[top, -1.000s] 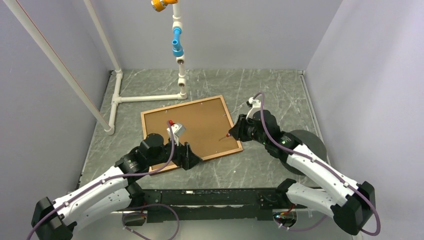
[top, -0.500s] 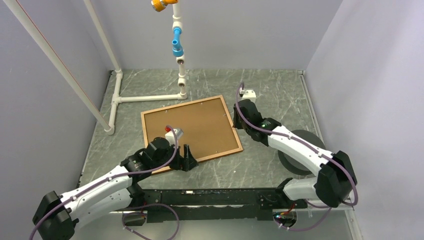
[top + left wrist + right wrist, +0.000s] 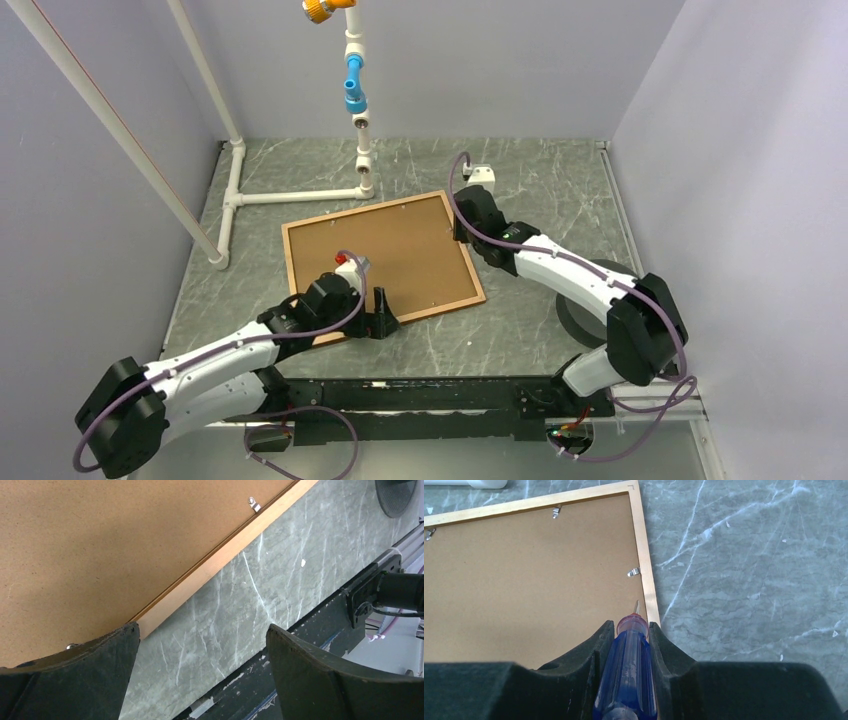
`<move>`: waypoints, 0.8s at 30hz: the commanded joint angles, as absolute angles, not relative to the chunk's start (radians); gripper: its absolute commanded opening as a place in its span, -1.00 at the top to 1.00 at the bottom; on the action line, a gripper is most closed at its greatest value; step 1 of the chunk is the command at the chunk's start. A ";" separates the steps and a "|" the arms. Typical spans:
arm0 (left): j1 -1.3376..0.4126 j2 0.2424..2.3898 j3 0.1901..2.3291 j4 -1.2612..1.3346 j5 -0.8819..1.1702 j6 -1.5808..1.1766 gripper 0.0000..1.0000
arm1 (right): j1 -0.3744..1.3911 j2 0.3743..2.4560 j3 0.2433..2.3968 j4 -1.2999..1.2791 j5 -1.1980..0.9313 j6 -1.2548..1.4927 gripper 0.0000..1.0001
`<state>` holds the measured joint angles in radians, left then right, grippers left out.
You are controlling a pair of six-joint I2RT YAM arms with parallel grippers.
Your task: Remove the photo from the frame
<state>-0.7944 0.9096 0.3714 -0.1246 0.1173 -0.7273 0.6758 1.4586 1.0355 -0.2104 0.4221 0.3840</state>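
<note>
Carefully, the right gripper, clenched on the screwdriver, should swivel the clip off the frame; the left gripper gapes, released.

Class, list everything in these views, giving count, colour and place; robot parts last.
frame: one, light tan, lying back up at centre
backing board: one, brown, inside the frame
clips: at least three, silver, along frame's inner edge
screwdriver: one, blue handle, gripped at frame's right edge
pipe structure: one, white, blue and orange fittings, far left
disc: one, dark, right side
table: one, grey-green marbled, under everything
left end effector: one, black, open over frame's near edge
right end effector: one, black, shut on screwdriver
</note>
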 commanded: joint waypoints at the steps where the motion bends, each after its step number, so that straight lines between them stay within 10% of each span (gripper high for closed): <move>1: -0.795 0.945 0.385 -0.071 0.089 -0.732 -0.99 | 0.678 1.487 1.089 -0.146 0.447 0.362 1.00; 24: -0.794 0.963 0.328 -0.049 0.027 -0.760 -0.99 | 0.679 1.623 1.139 -0.081 0.494 0.289 1.00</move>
<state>-0.7944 0.9604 0.3424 -0.0692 0.0517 -0.7361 0.6762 1.6070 1.0931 -0.1280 0.4549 0.3195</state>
